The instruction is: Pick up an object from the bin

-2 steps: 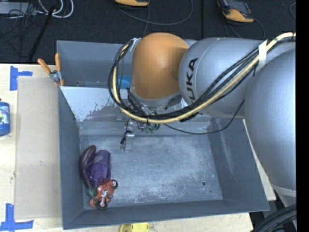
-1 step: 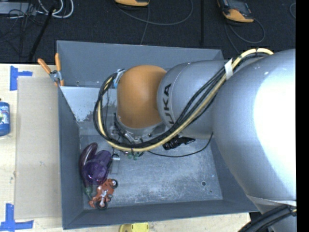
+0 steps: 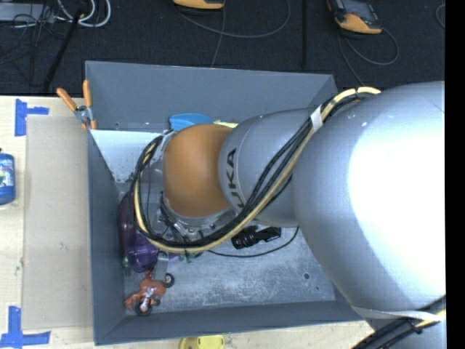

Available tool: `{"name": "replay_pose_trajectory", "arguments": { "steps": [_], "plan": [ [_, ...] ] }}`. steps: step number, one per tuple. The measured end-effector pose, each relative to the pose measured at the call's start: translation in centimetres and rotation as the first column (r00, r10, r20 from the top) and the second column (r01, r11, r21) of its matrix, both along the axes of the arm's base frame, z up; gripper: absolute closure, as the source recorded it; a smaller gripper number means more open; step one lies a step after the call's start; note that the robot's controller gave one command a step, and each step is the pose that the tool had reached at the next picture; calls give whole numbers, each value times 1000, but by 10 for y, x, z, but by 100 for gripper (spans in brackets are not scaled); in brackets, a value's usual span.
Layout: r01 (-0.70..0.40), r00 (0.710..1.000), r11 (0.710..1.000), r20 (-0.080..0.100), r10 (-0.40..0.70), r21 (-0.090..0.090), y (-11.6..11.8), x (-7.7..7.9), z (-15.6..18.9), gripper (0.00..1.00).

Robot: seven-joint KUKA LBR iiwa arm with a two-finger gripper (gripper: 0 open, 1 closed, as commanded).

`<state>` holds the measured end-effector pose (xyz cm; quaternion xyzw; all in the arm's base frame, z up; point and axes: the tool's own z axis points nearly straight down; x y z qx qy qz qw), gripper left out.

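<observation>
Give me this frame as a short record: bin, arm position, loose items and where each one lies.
bin: grey metal bin
arm: enters from the right; orange wrist cover low over the bin's left-centre
nearest item: purple object by the left wall, partly under the wrist
front-left corner: small orange object
floor, mid-bin: black object at the arm's edge
back wall: blue object, partly behind the cover
grasp: cannot tell

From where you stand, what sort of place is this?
Probably a robotics lab: a grey robot arm reaches into a metal bin holding small loose things, with cables behind.
</observation>
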<state>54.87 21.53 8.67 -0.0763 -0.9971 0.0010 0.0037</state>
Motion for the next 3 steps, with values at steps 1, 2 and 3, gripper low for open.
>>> {"name": "replay_pose_trajectory", "arguments": {
  "steps": [1,2,3],
  "plan": [
    [-168,986,986,15,168,0,14,45,-8,100],
    [-167,986,986,15,167,0,14,45,-8,100],
    [-208,978,978,14,208,1,-21,52,159,100]
  ]
}}
